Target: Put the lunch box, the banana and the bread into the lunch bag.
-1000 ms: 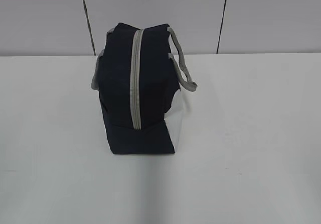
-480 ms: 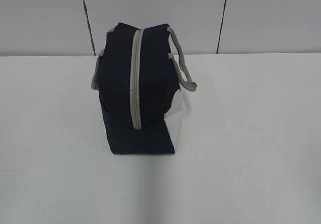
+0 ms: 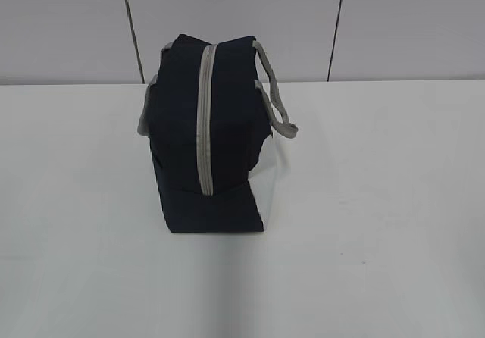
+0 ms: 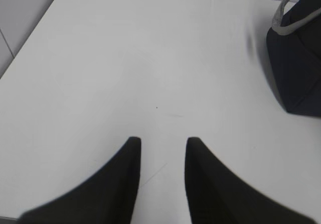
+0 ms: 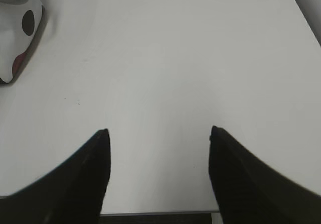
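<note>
The navy-blue lunch bag (image 3: 208,141) stands on the white table with its grey zipper (image 3: 203,118) shut and grey handles hanging at both sides. Its dark corner shows in the left wrist view (image 4: 296,63); its white spotted side panel shows in the right wrist view (image 5: 17,38). The lunch box, the banana and the bread are out of view. My left gripper (image 4: 163,141) is open and empty over bare table, left of the bag. My right gripper (image 5: 158,131) is open wide and empty over bare table, right of the bag. Neither gripper shows in the exterior view.
The white table (image 3: 379,201) runs to a grey panelled wall (image 3: 394,27) at the back. The table's near edge shows below my right gripper (image 5: 155,214). The table's left edge shows in the left wrist view (image 4: 30,38).
</note>
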Available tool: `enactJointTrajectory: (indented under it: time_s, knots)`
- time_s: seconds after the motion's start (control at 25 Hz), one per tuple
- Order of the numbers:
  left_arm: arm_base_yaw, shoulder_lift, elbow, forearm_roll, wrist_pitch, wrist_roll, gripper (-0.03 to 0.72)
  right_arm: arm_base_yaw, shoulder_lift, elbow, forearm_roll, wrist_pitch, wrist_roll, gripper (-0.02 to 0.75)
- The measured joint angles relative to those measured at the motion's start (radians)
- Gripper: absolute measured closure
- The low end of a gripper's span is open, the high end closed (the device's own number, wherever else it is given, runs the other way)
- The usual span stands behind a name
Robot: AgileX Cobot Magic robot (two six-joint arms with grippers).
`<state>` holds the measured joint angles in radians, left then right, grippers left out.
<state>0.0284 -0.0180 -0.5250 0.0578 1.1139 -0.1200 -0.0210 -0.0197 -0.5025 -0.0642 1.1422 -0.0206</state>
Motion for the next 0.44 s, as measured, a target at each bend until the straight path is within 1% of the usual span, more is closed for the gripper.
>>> enactJointTrajectory:
  time_s: [0.44]
  knots:
    - [0.0,0.0,0.0,0.0,0.0,0.0,0.453,0.0,0.0,0.0,0.0,0.0,0.0,0.279]
